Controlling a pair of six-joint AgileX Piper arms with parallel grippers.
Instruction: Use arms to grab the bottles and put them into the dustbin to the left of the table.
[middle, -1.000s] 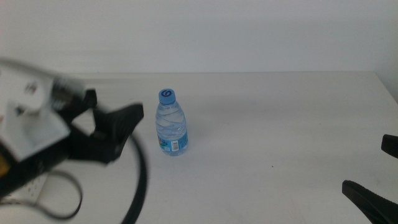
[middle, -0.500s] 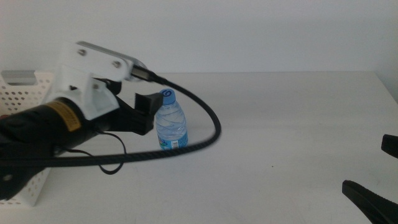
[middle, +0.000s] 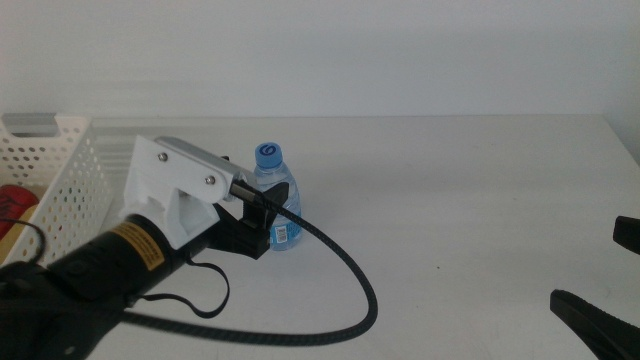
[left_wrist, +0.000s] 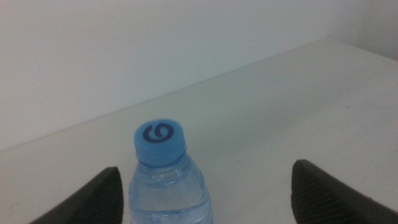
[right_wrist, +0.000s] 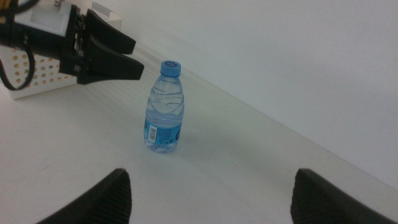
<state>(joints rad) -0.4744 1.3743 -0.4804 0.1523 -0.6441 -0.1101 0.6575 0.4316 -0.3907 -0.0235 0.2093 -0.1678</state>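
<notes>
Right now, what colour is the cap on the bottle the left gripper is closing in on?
Blue, with a dark swirl mark on the cap of the water bottle; clearest in the left wrist view, between the left gripper's open jaws.

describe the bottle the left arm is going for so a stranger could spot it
On the white table, just right of the perforated white dustbin, the left gripper sits open just short of one upright bottle. It is clear, with a blue cap and a blue label.

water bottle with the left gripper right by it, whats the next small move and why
Probably ease the left gripper a little further forward, then close. In its wrist view the jaws stand open on either side of the water bottle, which stands upright on the table, nearer one jaw and not yet gripped. The right gripper waits open, well back.
</notes>
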